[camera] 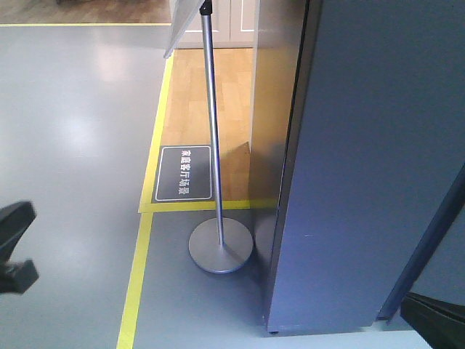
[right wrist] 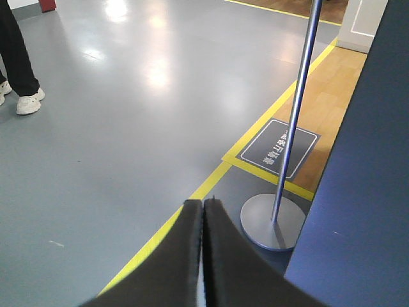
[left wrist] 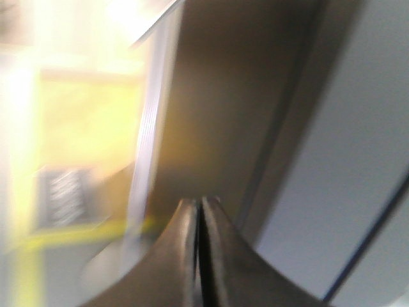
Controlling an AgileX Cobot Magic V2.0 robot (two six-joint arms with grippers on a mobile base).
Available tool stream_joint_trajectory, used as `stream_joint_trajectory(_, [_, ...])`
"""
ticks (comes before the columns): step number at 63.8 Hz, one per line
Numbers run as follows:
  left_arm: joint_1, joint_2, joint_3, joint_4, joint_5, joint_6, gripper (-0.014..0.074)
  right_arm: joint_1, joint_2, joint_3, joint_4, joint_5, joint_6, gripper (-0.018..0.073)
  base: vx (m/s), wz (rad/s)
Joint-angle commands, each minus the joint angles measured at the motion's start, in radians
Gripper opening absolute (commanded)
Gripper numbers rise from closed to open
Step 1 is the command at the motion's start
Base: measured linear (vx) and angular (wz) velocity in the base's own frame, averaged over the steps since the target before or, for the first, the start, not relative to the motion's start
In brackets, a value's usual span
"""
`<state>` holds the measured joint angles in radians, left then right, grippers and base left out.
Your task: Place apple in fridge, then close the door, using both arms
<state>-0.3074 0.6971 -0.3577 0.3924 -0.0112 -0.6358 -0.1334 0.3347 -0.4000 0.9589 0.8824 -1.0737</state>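
The apple is out of view in every view. The fridge [camera: 363,145] shows only its dark grey outer face, filling the right of the front view. No white lining shows, and I cannot tell the door apart from the body. My left gripper [left wrist: 200,201] is shut with nothing between its fingers; its view is blurred, with the fridge [left wrist: 345,160] just beyond. My right gripper [right wrist: 203,203] is also shut and empty, high above the floor in front of the fridge [right wrist: 364,192]. Black parts of the left arm [camera: 13,247] and right arm [camera: 436,320] show at the frame edges.
A sign stand [camera: 220,247] with a round metal base and thin pole stands close to the fridge's left side. A dark floor plaque [camera: 184,173] and yellow tape lines [camera: 134,291] mark the grey floor. A person's legs and white shoe [right wrist: 25,102] are at the far left.
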Motion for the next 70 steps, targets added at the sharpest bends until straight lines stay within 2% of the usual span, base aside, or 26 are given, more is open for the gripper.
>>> stream_joint_trajectory(1, [-0.003, -0.068, -0.022, -0.048, 0.124, 0.109, -0.0008, -0.004, 0.010, -0.025, 0.050, -0.031, -0.005, -0.0003, 0.00, 0.00])
stream_joint_trajectory(5, [-0.003, -0.134, -0.009, -0.045, 0.199, 0.111, -0.0008, -0.004, 0.010, -0.025, 0.050, -0.031, -0.005, -0.0003, 0.00, 0.00])
stream_joint_trajectory(9, [-0.003, -0.202, 0.031, -0.027, 0.207, 0.126, -0.0008, -0.004, 0.010, -0.025, 0.050, -0.031, -0.005, -0.0003, 0.00, 0.00])
stream_joint_trajectory(19, [-0.003, -0.400, 0.199, 0.032, 0.110, 0.130, -0.0008, -0.004, 0.010, -0.025, 0.051, -0.031, -0.005, -0.0003, 0.00, 0.00])
stream_joint_trajectory(25, [-0.003, -0.509, 0.304, 0.024, 0.067, 0.129, -0.0008, -0.004, 0.010, -0.025, 0.051, -0.031, -0.005, -0.0003, 0.00, 0.00])
stream_joint_trajectory(33, [-0.001, -0.629, 0.412, -0.017, 0.065, 0.129, -0.0008, -0.004, 0.010, -0.025, 0.051, -0.031, -0.005, -0.0003, 0.00, 0.00])
stream_joint_trajectory(39, [0.007, -0.696, 0.405, -0.059, 0.189, 0.131, -0.0008, -0.004, 0.010, -0.025, 0.051, -0.031, -0.005, -0.0003, 0.00, 0.00])
stream_joint_trajectory(50, [0.061, -0.724, 0.406, -0.073, 0.264, 0.133, -0.0008, -0.004, 0.010, -0.025, 0.052, -0.030, -0.005, -0.0003, 0.00, 0.00])
stream_joint_trajectory(58, [0.107, -0.724, 0.406, -0.071, 0.256, 0.134, -0.0008, -0.004, 0.010, -0.025, 0.052, -0.030, -0.005, -0.0003, 0.00, 0.00])
stream_joint_trajectory(70, [0.138, -0.724, 0.405, -0.039, 0.165, 0.134, -0.0008, -0.004, 0.010, -0.025, 0.051, -0.030, -0.005, -0.0003, 0.00, 0.00])
